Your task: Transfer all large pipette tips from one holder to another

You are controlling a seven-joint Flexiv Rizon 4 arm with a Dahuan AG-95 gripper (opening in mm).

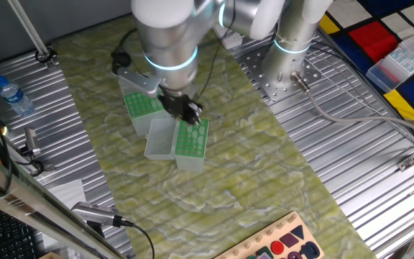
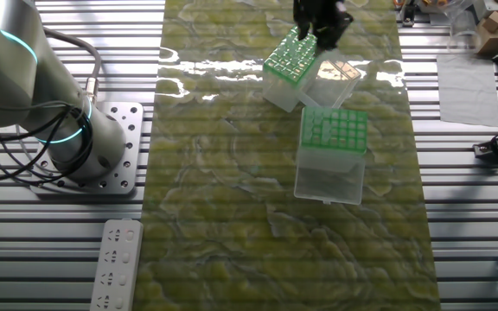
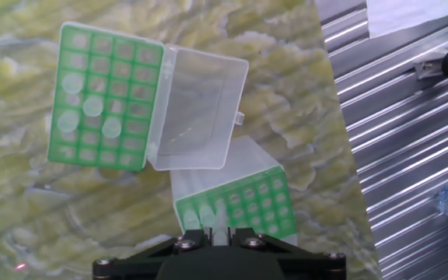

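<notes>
Bright, even light; glare on mat (image 2: 232, 69)

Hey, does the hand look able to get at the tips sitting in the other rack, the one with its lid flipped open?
Probably yes. The open lid lies off to the side, so nothing covers the tips from above.

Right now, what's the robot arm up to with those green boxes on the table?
The arm is moving large pipette tips between two open green racks. The gripper sits high over the near rack, seemingly around a tip, though I can't tell whether it has closed. The far rack holds only a few tips, so most slots are empty.
</notes>
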